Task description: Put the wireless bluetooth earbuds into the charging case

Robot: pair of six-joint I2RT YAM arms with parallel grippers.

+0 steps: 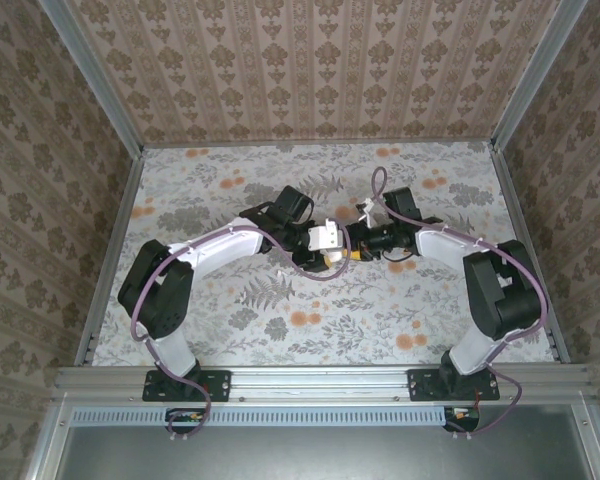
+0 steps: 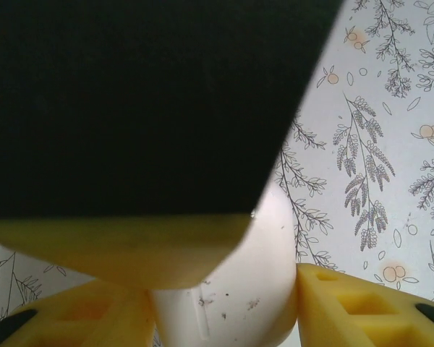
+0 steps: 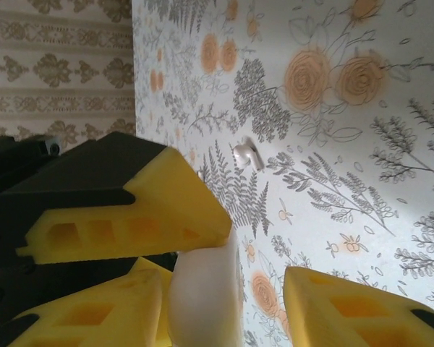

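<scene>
The charging case (image 2: 235,289), a smooth white rounded shell, sits between the yellow fingers (image 2: 347,307) of my left gripper (image 2: 224,318), which is shut on it. A black and yellow finger of the right gripper (image 2: 130,144) crosses close in front of it. In the right wrist view the case (image 3: 202,296) rests against one finger (image 3: 87,318) of my right gripper (image 3: 224,296); a gap separates it from the other finger (image 3: 347,311), so the jaws stand open. One white earbud (image 3: 246,152) lies on the floral table beyond. Both grippers, left (image 1: 330,256) and right (image 1: 354,252), meet mid-table.
The table (image 1: 280,330) has a floral covering and patterned walls on three sides. A metal rail (image 1: 320,380) runs along the near edge by the arm bases. Free room lies at the far part of the table (image 1: 280,170).
</scene>
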